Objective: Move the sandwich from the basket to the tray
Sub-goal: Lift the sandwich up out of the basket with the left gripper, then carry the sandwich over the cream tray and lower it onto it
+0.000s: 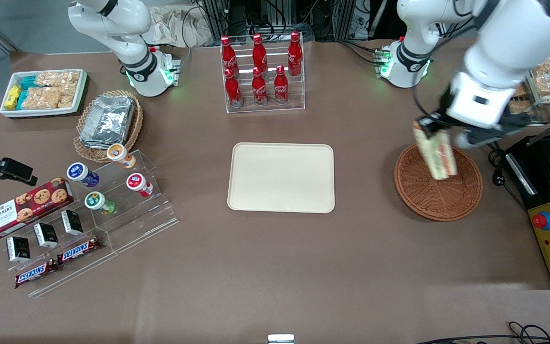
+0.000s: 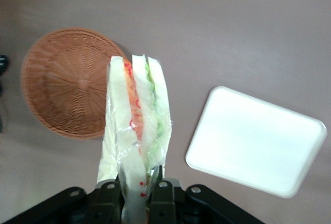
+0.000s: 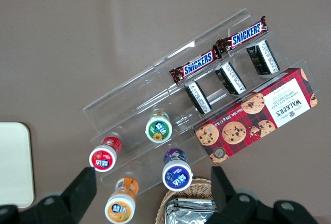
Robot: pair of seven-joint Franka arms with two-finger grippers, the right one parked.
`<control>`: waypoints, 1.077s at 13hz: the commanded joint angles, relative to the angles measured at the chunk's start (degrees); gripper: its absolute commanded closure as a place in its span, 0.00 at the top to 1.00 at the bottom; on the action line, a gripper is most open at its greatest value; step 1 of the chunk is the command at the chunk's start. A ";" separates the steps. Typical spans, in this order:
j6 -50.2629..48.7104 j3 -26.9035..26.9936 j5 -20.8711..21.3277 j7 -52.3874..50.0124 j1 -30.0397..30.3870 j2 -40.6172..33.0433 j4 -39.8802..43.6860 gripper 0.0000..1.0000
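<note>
Sandwich, soft and film-wrapped, hung above the basket, my end effector clamping its narrow corner lightly.

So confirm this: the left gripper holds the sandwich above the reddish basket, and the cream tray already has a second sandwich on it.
Not quite. The gripper does hold the sandwich above the basket, but the tray has nothing on it. The front view shows this, and the left wrist view agrees.
</note>
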 commanded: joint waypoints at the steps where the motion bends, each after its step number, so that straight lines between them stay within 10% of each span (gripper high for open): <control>1: -0.62 -1.95 -5.94 4.72 -0.31 2.63 2.57 0.00; 9: 26.23 -10.67 -6.05 3.58 -4.52 10.02 -14.18 0.00; 14: 40.05 -10.58 0.89 2.80 -8.39 18.00 -20.90 0.00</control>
